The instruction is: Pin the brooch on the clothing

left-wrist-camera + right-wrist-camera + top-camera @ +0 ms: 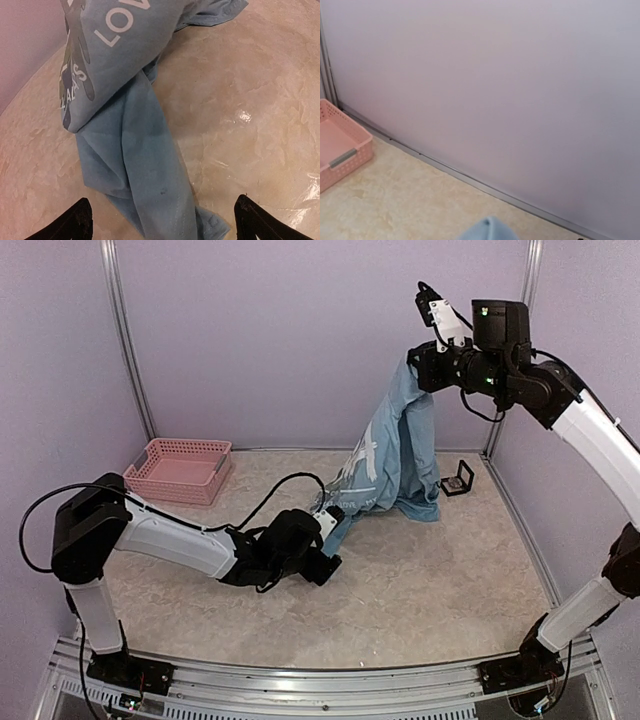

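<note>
1. You are viewing the pink basket (178,470) at back-left, showing only its bare floor. The small dark box (458,478) just beside the T-shirt (395,455) is too small to read inside.
2. The right gripper (418,365) is pinching the T-shirt's top, hanging it above the table (450,570); its fingers are hidden.
3. The left gripper (164,209) is standing spread over the hem.

Lilac wall (520,90) fills most of the right wrist view, a metal strip (470,180) running along its foot, pink basket (357,152) sitting at the left edge on the beige marbled tabletop (420,205), and a small hump of light blue T-shirt (487,231) poking up at the bottom edge.
</note>
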Controlling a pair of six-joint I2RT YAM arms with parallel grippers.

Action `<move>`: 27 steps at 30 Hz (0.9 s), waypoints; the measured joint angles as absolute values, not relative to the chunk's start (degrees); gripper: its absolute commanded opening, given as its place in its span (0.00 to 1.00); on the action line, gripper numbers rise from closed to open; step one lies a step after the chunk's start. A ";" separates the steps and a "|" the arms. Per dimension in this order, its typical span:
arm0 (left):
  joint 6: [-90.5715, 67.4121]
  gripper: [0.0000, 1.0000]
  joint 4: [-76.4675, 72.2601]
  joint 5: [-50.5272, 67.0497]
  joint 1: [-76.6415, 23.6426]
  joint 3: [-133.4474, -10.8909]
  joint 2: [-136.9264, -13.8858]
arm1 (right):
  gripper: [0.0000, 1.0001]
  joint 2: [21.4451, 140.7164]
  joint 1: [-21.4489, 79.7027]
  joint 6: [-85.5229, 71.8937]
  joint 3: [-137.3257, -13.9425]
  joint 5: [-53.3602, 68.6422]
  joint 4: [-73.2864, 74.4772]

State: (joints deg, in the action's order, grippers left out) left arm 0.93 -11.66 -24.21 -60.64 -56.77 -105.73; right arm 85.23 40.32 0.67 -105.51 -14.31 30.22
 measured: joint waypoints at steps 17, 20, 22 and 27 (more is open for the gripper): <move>0.16 0.00 -5.26 -14.57 -55.44 -65.43 -116.31 | 0.00 84.71 39.53 4.51 -107.83 -17.72 31.53; -0.60 0.00 -5.15 -14.72 -55.48 -64.51 -115.94 | 0.00 84.36 39.51 4.89 -108.95 -18.04 32.62; -1.23 0.00 -4.40 -17.02 -55.70 -63.53 -114.61 | 0.00 84.36 39.51 5.08 -110.48 -18.13 33.95; -1.50 0.00 2.24 -27.31 -57.67 -59.64 -101.16 | 0.00 82.72 39.46 7.29 -114.06 -16.84 36.60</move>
State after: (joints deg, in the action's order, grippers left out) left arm -1.50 2.24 -27.31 -57.67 -59.64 -101.16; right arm 82.72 39.46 7.29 -114.06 -16.84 36.60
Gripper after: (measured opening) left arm 0.006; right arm 0.008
